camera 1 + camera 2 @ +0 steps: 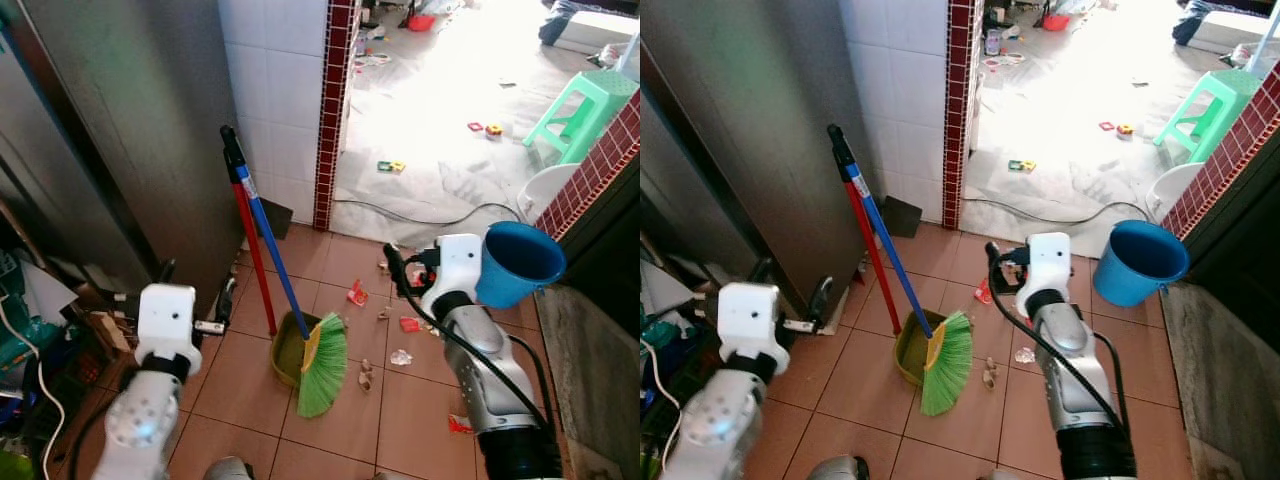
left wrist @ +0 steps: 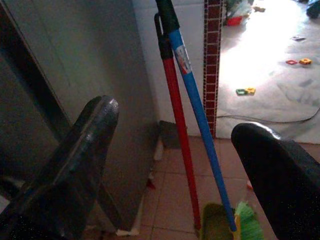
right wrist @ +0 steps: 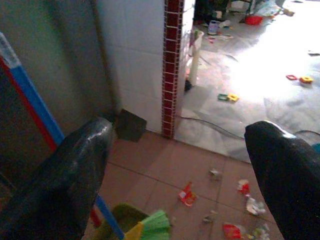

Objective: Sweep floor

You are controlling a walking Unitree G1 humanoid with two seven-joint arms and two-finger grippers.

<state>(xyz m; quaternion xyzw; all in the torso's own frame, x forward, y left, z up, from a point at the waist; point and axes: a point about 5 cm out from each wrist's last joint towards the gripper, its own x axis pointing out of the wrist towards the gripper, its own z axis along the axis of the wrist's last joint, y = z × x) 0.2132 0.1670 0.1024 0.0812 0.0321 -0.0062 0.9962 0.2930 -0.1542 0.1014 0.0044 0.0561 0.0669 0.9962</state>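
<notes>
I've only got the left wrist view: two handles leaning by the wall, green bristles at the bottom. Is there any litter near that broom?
Observer: Yes, litter is scattered on the tiles to the right of the broom head.
Operator: Anything else on that side?
Observer: A blue bucket sits by the right-hand wall.
Operator: And the right gripper?
Observer: The right gripper is raised over the litter, open and holding nothing.
</notes>
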